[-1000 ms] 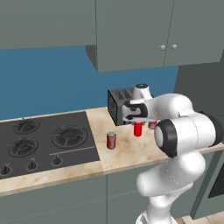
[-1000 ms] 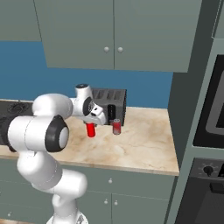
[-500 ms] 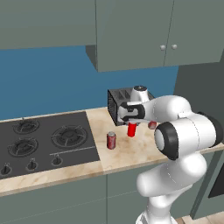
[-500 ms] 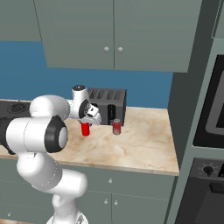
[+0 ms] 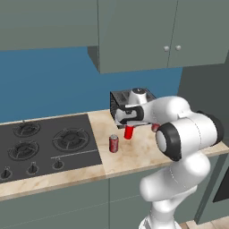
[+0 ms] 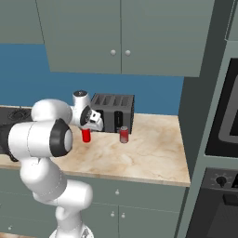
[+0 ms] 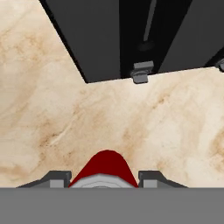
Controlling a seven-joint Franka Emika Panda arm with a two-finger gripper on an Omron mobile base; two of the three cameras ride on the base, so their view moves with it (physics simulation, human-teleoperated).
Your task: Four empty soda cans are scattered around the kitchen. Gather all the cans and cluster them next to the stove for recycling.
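Red soda can (image 7: pixel 105 168) sits clamped between the gripper (image 7: pixel 104 178) fingers (image 7: pixel 57 178), seemingly above marble counter (image 7: pixel 52 113).

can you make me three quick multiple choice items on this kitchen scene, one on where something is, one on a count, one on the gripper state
1. Where does the soda can standing free nearest the stove sit?
A. on a burner
B. on the counter just right of the stove
C. on top of the toaster

2. How many red cans show in the right base view?
A. two
B. four
C. none

3. What is the gripper doing?
A. hanging open over the stove
B. shut on a red can
C. gripping a cabinet knob

Answers:
1. B: the soda can stands on the beige counter beside the stove.
2. A: the held can and a second can in front of the toaster.
3. B: the gripper has its fingers either side of the held can, seen in the hand view too.
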